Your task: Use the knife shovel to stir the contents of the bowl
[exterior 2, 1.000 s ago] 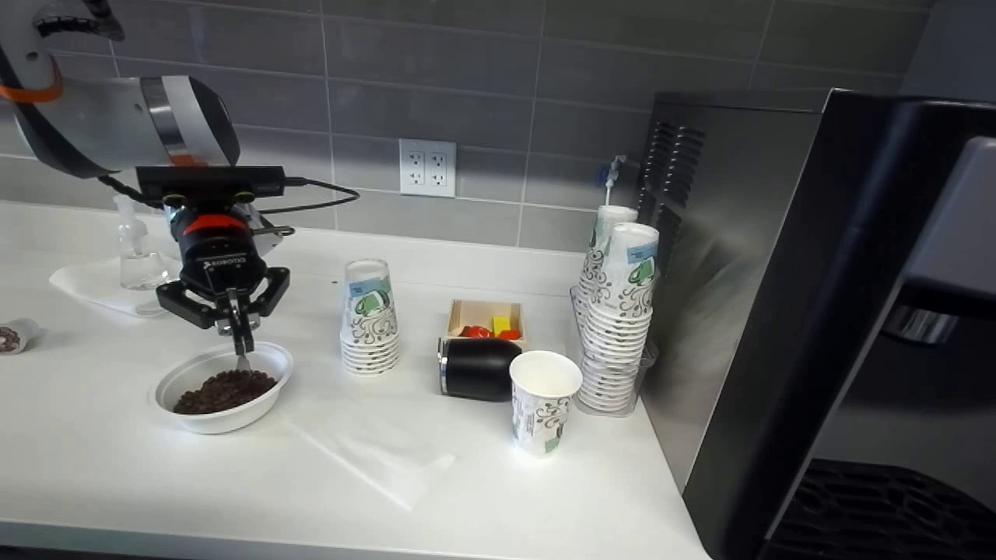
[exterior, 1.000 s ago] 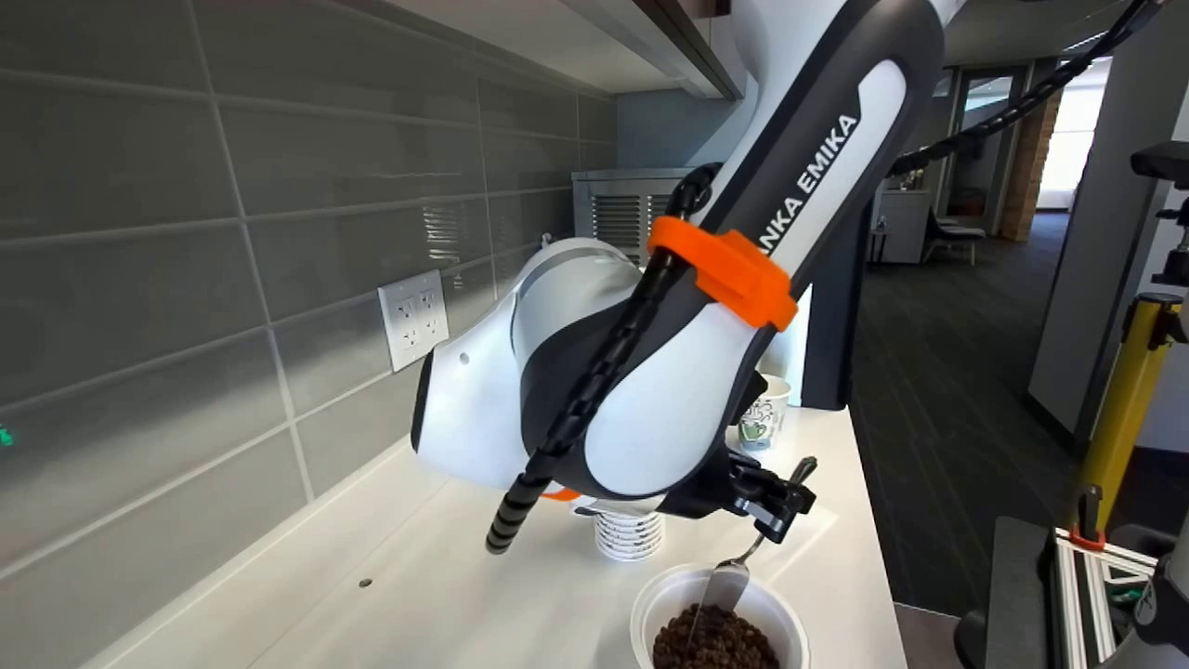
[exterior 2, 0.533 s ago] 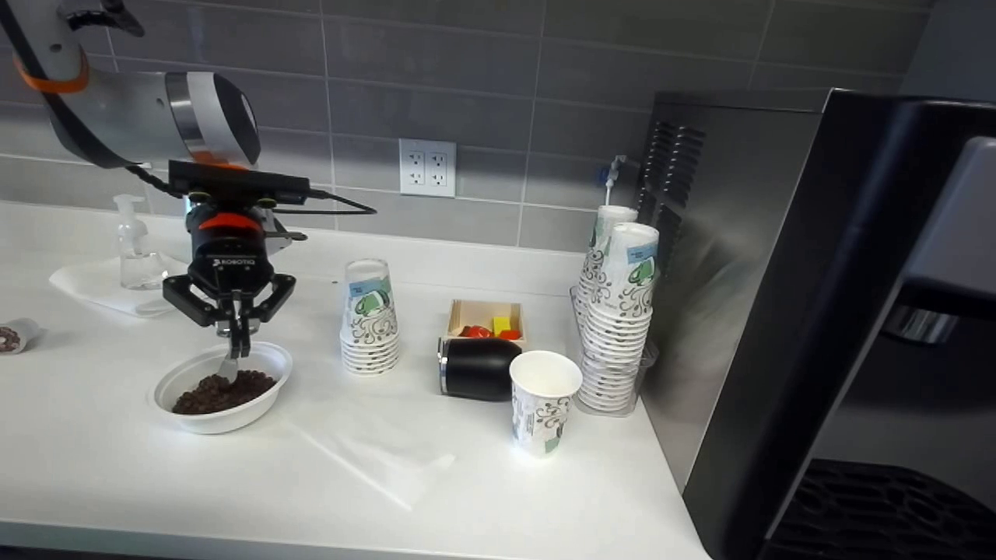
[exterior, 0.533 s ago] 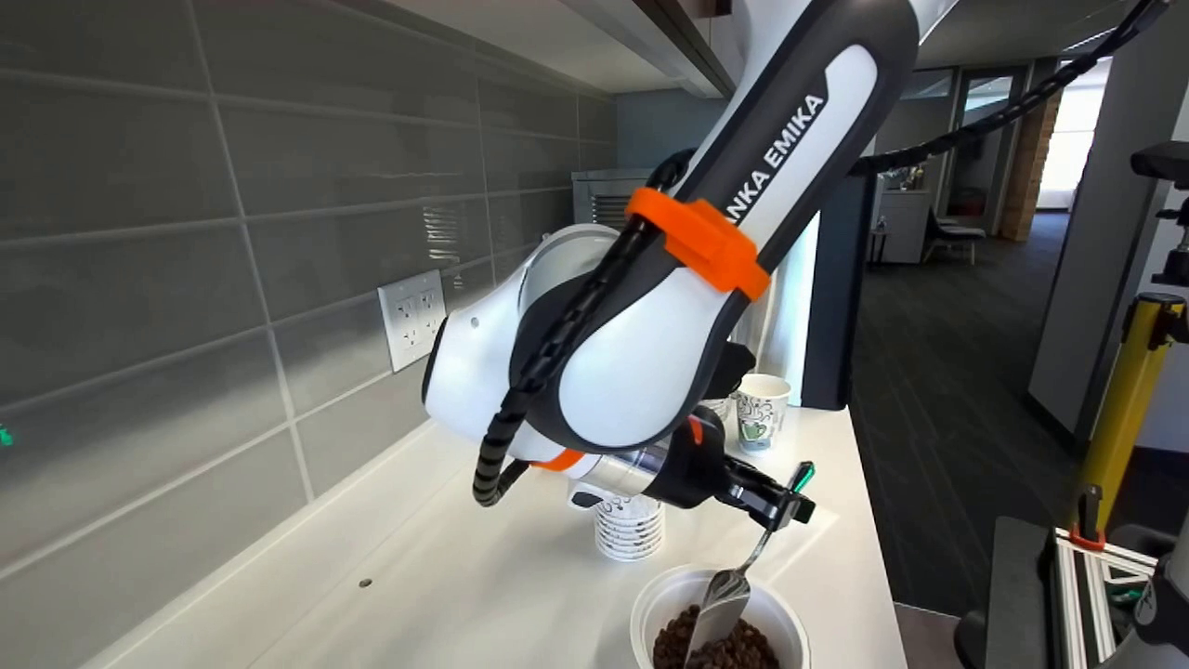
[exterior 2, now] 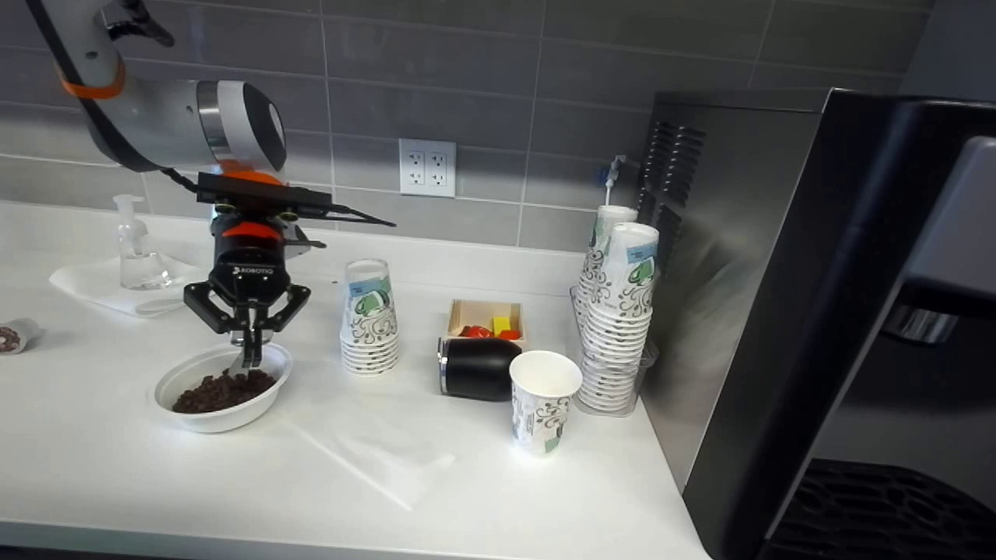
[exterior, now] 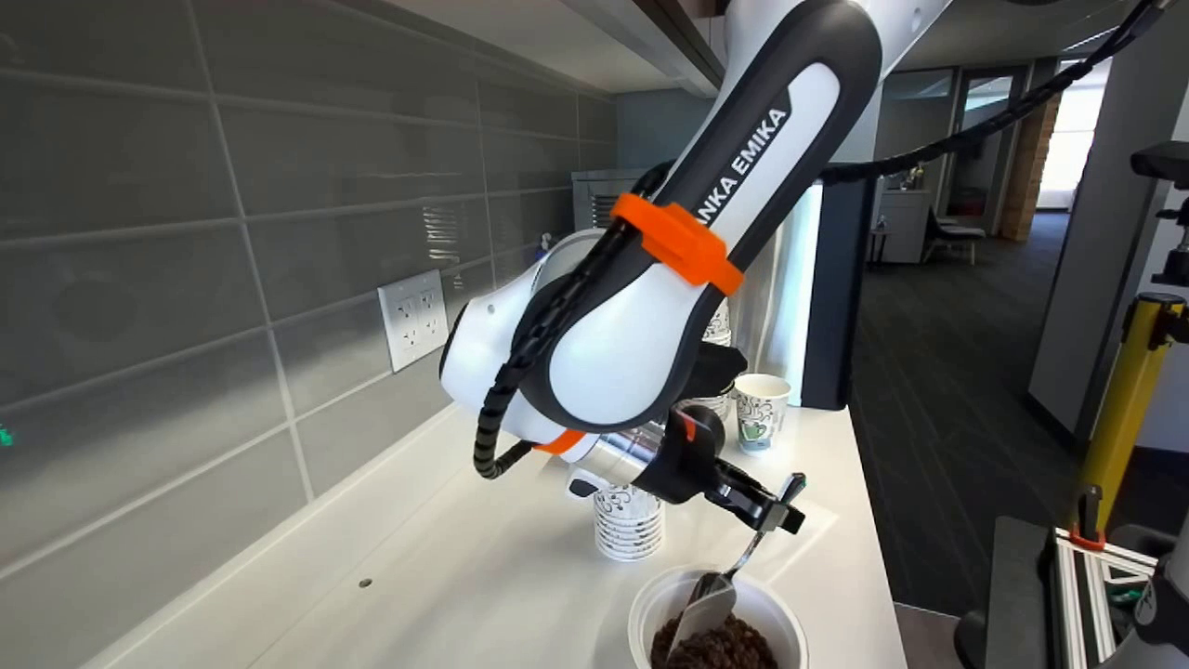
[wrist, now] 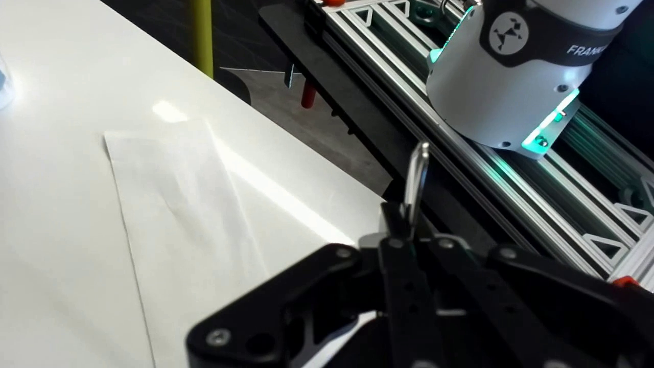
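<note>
The white bowl [exterior: 791, 632] stands on the counter, also in an exterior view [exterior 2: 222, 422]. The contents [exterior: 729, 646], a dark brown granular mass, lie in its bottom and also show in an exterior view [exterior 2: 216, 393]. My gripper [exterior: 783, 518] is shut on the handle of the knife shovel [exterior: 708, 606], above the bowl's rim; the gripper also shows in an exterior view [exterior 2: 251, 356]. The shovel is tilted, its pale flat end in the contents with its tip hidden. In the wrist view the handle's end [wrist: 416, 176] sticks out between the fingers [wrist: 403, 220]; bowl and contents are out of view.
A stack of paper cups [exterior 2: 369, 319] stands beside the bowl. A black tumbler [exterior 2: 478, 368] lies near a single paper cup [exterior 2: 545, 404] and a small wooden box [exterior 2: 486, 315]. A soap bottle [exterior 2: 140, 249] stands behind. A napkin [wrist: 179, 199] lies on the counter.
The arm and wrist have shifted and turned, with the gripper moving slightly right in an exterior view. The shovel's flat end has swung within the contents, and the grains look more heaped.
</note>
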Available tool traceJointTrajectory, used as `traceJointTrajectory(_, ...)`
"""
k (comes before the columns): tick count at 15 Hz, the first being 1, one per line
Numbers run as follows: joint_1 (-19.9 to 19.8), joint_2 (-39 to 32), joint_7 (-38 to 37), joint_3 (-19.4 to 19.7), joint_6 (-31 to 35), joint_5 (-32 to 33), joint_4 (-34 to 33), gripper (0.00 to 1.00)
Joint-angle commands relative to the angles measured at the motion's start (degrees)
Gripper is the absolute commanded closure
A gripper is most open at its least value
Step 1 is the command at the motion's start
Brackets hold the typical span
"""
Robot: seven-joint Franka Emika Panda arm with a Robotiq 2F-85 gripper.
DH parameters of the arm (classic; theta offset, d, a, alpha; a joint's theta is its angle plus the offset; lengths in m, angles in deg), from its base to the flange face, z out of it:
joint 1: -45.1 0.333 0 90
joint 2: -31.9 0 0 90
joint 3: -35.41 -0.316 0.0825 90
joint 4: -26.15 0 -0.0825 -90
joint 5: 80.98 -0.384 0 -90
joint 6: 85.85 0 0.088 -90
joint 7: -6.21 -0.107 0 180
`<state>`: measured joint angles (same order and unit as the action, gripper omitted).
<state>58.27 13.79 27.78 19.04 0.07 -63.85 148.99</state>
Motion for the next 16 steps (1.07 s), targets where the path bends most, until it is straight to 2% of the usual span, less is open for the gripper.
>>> traceJointTrajectory(1, -0.96, -1.52, 0.68, 0.97, 1.24, -1.19, -1.19, 0.99)
traceJointTrajectory(9, -1.11, -2.72, 1.40, 1.41, 1.71, -0.68, -1.55, 0.99)
traceJointTrajectory(10, -0.98, -2.65, 1.43, 1.33, 1.61, -0.56, -1.45, 0.82)
traceJointTrajectory(11, -0.91, -2.61, 1.39, 1.28, 1.56, -0.52, -1.40, 0.71)
traceJointTrajectory(16, -0.77, -2.96, 1.10, 1.17, 2.03, -0.38, -1.23, 0.33)
